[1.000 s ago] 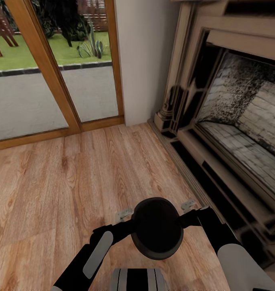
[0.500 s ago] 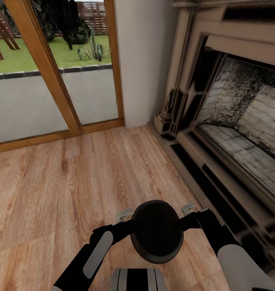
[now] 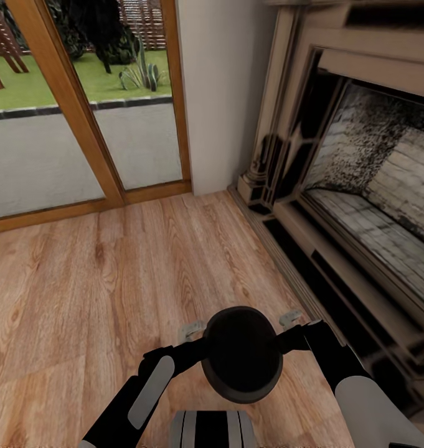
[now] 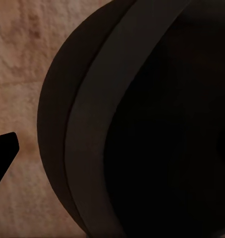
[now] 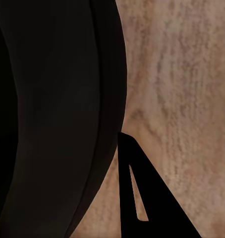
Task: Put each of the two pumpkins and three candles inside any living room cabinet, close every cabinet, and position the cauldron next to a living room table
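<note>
black cauldron [image 3: 242,353] between both arms, grey band perhaps wrist-side [image 4: 92,124]

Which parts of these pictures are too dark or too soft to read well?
Head view: the cauldron mouth is flat black, no inner detail; the fireplace brick looks grainy. Left wrist view: the cauldron is mostly dark, only its grey band separates. Right wrist view: the floor grain is blurred.

- One finger of each gripper shows beside the cauldron.
- Both wrist views cut the cauldron off.
- The fireplace [image 3: 361,205] runs off the frame's right edge.
</note>
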